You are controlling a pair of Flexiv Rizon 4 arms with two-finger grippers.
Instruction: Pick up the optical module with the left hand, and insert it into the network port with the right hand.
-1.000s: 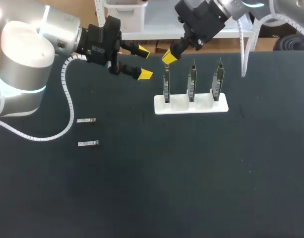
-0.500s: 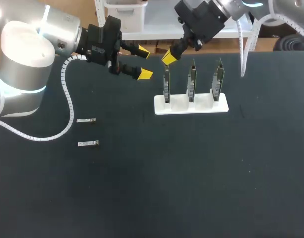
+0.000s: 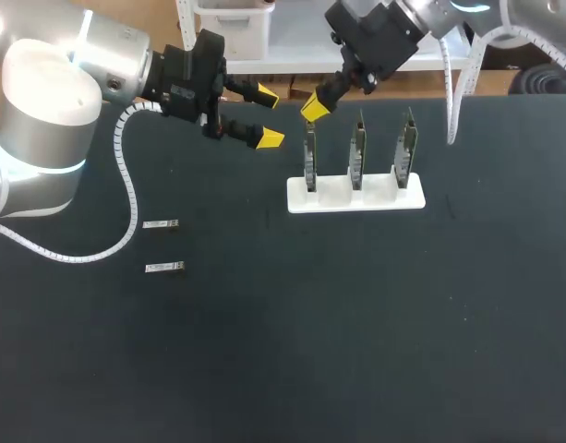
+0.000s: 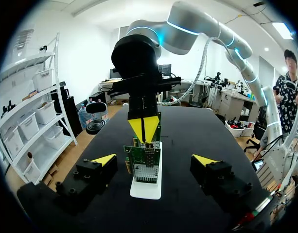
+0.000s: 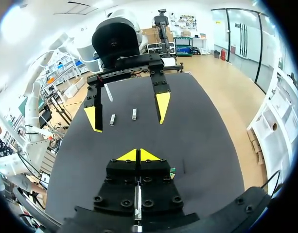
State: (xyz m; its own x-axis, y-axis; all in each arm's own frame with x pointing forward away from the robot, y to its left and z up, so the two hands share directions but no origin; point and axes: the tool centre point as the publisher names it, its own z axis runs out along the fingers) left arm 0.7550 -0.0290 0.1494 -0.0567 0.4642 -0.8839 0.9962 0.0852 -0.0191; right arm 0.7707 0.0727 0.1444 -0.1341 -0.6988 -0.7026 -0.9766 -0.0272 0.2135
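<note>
Two small silver optical modules (image 3: pixel 161 224) (image 3: pixel 164 268) lie on the black table at the left; the right wrist view shows the same modules (image 5: pixel 112 120) (image 5: pixel 134 114) far ahead. Three green network cards stand upright in a white holder (image 3: pixel 356 196). My right gripper (image 3: pixel 315 106) is shut, with nothing seen between its fingers, just above the leftmost card (image 3: pixel 310 159). My left gripper (image 3: pixel 268 117) hovers open and empty to the left of that card, well above the table. In the left wrist view the near card (image 4: pixel 146 164) stands ahead between the left gripper's (image 4: pixel 153 160) fingers, with the right gripper (image 4: pixel 144 127) over it.
The holder (image 4: pixel 146 187) sits near the table's far edge. Wide bare black tabletop (image 3: pixel 356 332) spreads across the front and right. The left arm's white cable (image 3: pixel 126 185) hangs near the modules.
</note>
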